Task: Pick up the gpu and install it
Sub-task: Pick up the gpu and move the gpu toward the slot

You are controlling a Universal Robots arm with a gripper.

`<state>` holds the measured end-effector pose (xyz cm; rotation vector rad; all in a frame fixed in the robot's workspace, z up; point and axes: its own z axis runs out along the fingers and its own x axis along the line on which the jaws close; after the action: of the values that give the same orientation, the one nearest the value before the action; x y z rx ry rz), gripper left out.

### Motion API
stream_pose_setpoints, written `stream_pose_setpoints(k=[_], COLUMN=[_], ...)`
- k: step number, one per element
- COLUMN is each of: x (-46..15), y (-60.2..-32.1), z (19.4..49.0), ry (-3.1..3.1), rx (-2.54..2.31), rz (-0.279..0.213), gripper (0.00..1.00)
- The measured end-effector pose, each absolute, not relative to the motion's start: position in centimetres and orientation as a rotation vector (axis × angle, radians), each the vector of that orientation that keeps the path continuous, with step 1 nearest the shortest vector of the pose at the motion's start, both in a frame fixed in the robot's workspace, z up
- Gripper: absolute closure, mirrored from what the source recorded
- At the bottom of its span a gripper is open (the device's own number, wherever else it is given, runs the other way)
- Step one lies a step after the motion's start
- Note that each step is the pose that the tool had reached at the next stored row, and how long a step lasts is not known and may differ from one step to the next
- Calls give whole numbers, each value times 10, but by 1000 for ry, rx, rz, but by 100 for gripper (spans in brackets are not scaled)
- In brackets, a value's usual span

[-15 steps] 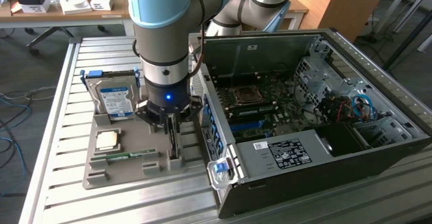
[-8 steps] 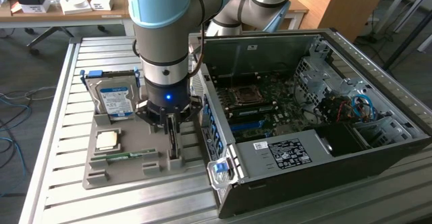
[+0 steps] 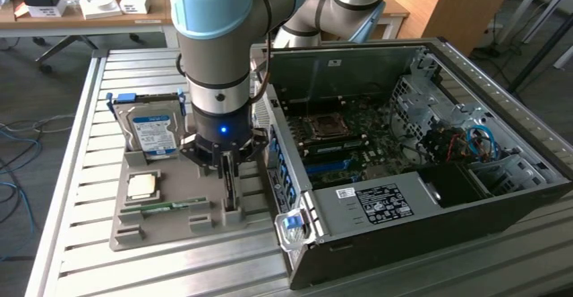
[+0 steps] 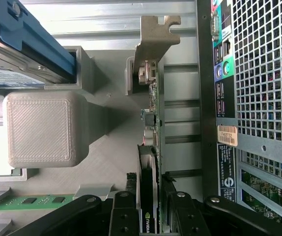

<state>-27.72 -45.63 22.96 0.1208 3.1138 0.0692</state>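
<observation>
In the exterior view, on the slatted metal worktop (image 3: 72,196), the black end effector (image 3: 225,166) is sitting over the thin, grey-edged gpu (image 3: 231,193), which is standing upright in the grey plastic tray (image 3: 125,236). In the wrist view, the end effector (image 4: 150,194) is clamping the gpu (image 4: 153,113) between its black fingers (image 4: 124,211).

1. I count one gpu (image 3: 230,184).
2. I see one hard drive (image 3: 152,133), one memory stick (image 3: 166,207) and one square chip (image 3: 143,186).
3. I make out one grey tray (image 3: 130,233) on my one surface (image 3: 80,143).
4. I count one open computer case (image 3: 385,263).
</observation>
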Motion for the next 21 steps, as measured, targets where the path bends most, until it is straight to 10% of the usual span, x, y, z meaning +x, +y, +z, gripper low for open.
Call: stream_pose_setpoints(k=[21], x=[-277], y=[-456], z=[229], ry=[3114], rx=[121], rz=[69], gripper=[74])
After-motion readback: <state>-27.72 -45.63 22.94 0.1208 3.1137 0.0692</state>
